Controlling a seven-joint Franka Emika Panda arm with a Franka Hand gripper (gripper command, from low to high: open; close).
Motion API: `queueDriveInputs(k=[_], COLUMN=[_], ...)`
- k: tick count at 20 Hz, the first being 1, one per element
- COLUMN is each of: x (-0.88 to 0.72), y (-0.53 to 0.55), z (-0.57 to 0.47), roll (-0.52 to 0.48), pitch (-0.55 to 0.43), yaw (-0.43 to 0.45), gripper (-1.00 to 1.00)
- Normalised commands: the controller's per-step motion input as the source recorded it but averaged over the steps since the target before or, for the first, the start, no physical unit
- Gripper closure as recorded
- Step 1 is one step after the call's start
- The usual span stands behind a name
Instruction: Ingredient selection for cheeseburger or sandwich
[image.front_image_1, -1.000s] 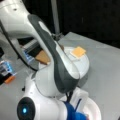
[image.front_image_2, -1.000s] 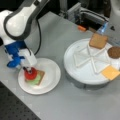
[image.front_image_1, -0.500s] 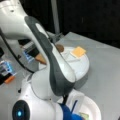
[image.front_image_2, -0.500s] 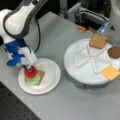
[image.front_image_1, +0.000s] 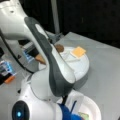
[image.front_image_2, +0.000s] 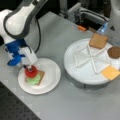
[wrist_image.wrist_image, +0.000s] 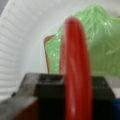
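Observation:
The sandwich sits on a small white plate (image.front_image_2: 51, 77) at a front view's left: a brown toast square (image.front_image_2: 41, 74) with green lettuce (image.front_image_2: 33, 80) on it. My gripper (image.front_image_2: 28, 67) is shut on a red tomato disc (image.front_image_2: 31, 72), resting on or just above the lettuce. In the wrist view the tomato disc (wrist_image.wrist_image: 75, 45) stands edge-on against a dark finger (wrist_image.wrist_image: 47, 85), with lettuce (wrist_image.wrist_image: 102, 50) and a toast edge (wrist_image.wrist_image: 46, 50) beneath. In a front view the arm hides much of the gripper; its blue part shows beside the plate (image.front_image_1: 93, 110).
A round divided tray (image.front_image_2: 80, 77) at a front view's right holds a toast square (image.front_image_2: 98, 40), a brown patty (image.front_image_2: 114, 52) and a yellow cheese square (image.front_image_2: 110, 72). The same tray (image.front_image_1: 83, 67) and cheese (image.front_image_1: 78, 52) show behind the arm. Equipment stands at the back.
The gripper with the tomato disc has shifted very slightly over the lettuce. The tray's items have not moved.

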Motion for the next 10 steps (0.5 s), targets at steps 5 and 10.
queueDriveInputs(k=[5, 10], x=[0.02, 0.08], y=[-0.03, -0.05], z=[-0.12, -0.11], roll=[0.083, 0.071], pitch=[-0.099, -0.105], yaw=[0.114, 0.087], gripper=[1.00, 1.00])
